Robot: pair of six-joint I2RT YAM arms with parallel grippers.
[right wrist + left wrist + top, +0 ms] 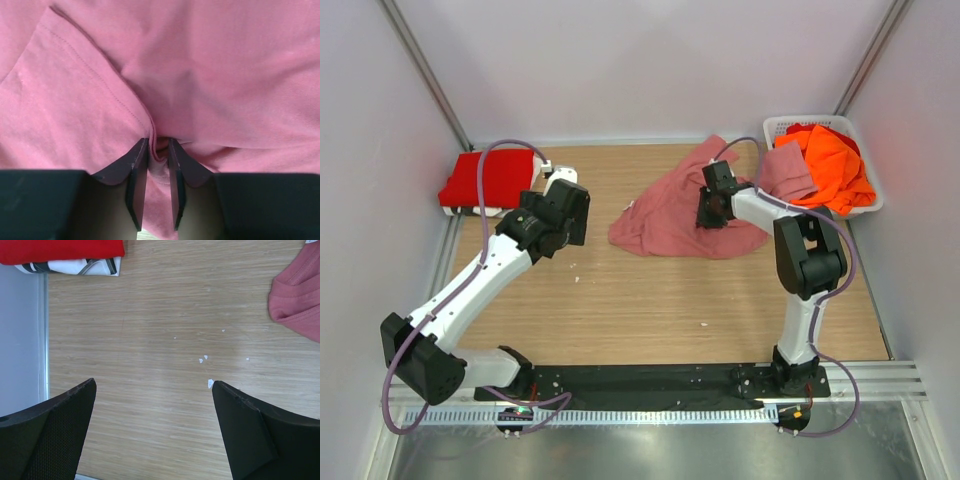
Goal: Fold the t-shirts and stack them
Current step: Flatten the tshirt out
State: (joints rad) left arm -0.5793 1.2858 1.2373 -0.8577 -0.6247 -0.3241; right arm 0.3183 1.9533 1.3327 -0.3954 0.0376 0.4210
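One fold of the pink t-shirt [210, 75] (crumpled) pinched in the right gripper [158, 146], left gripper [154, 385] spread wide

Your top view looks steeply down from high at the near side and takes in the whole table [650, 290], from the red t-shirt [485, 178] at far left to the white basket [775, 125] at far right. Your left wrist view hangs well above the wood and faces straight down past the left gripper [154, 385]. It shares the red t-shirt's [60, 250] near edge and the rose-pink t-shirt's [295, 295] left edge with the top view. Your right wrist view is pressed close behind the right gripper [158, 145]. The same rose-pink t-shirt that you see mid-table from above fills nearly all of it.
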